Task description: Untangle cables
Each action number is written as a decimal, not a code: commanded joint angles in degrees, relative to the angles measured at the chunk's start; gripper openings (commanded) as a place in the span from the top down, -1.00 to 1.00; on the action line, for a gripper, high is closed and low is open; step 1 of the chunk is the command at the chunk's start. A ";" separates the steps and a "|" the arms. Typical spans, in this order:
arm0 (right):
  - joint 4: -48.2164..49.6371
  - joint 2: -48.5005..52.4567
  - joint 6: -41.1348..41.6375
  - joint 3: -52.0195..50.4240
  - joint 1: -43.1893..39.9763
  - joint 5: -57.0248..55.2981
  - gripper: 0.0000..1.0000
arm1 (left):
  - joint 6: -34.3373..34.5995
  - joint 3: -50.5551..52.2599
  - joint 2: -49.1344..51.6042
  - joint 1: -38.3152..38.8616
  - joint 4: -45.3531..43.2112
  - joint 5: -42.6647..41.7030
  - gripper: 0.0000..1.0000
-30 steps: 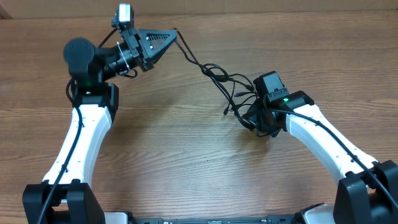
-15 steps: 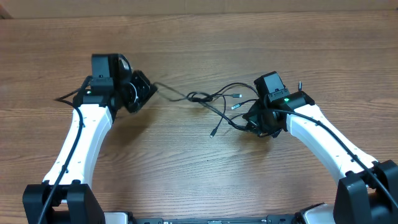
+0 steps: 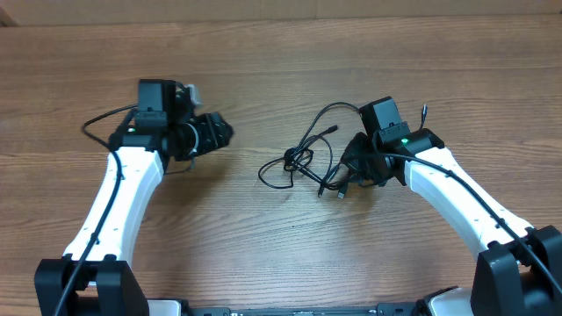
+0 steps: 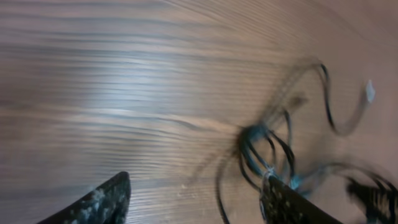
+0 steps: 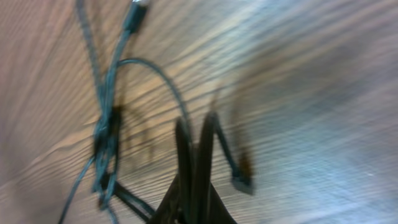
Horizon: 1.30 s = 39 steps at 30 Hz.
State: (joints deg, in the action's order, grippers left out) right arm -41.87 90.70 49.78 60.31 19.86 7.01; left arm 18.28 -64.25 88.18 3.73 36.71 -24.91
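A knot of thin black cables (image 3: 299, 162) lies mid-table, its loops spreading from the centre toward the right arm. My left gripper (image 3: 219, 133) hovers to the left of the knot, apart from it. In the left wrist view that gripper (image 4: 196, 202) stands open, with the blurred tangle (image 4: 258, 146) ahead of the right finger and nothing between the fingers. My right gripper (image 3: 349, 174) sits at the right end of the tangle. In the right wrist view it (image 5: 196, 124) is shut on a cable strand (image 5: 155, 81), and a connector plug (image 5: 242, 182) lies beside it.
The left arm's own black cable (image 3: 101, 117) arcs in the air behind its wrist. A loose plug end (image 3: 334, 130) points up-right from the knot. The wooden table (image 3: 281, 254) runs wide around both arms.
My left gripper let go of the stretched cable and opened while swinging down from the far side. The cables went slack and gathered nearer the right gripper, which stayed put.
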 commanded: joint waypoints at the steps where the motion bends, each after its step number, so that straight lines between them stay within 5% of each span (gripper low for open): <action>1: 2.32 0.02 -2.40 -0.26 -0.48 5.77 0.92 | -13.90 -0.79 -1.20 3.93 0.39 -8.81 -0.49; 10: 10.78 0.02 -4.09 -0.24 -0.50 19.93 0.92 | -16.00 -0.79 -1.20 13.11 -0.74 -4.90 -0.61; 26: 28.46 -0.02 -0.70 -0.24 -5.27 43.23 0.92 | -14.40 -0.79 -1.20 13.57 -0.79 -7.67 -0.50; 34: 30.40 -0.02 3.80 -0.24 -8.02 46.62 0.92 | -26.16 -0.79 -1.20 13.60 -0.96 -20.13 -0.42; 39: 34.82 -0.02 7.15 -0.24 -8.15 50.88 0.93 | -35.56 -0.79 -1.20 14.78 -0.98 -23.74 -0.68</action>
State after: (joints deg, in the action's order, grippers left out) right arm -8.73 90.72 54.04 60.29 12.01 53.12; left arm -8.36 -64.25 88.18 17.39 35.94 -43.66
